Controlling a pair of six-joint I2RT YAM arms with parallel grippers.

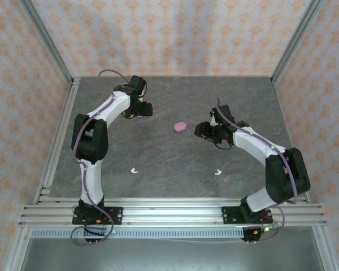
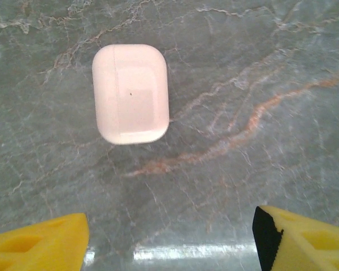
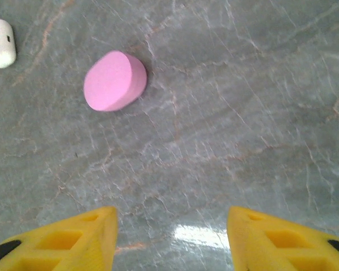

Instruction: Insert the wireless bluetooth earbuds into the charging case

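Grey marbled bench carries two white earbuds along its near edge, well apart, one pink case mid-bench and one white case toward the far left. The left pincer hangs spread wide near the white case, touching nothing. The right pincer, less widely spread, hovers empty near the pink case.

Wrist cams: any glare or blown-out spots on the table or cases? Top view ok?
Left wrist: glare strip on the table at the bottom edge; the white case is washed out. Right wrist: glare patch low centre; the pink case is well exposed, short shadow at its right. Top external: even light, no glare; the white earbuds are mere specks.
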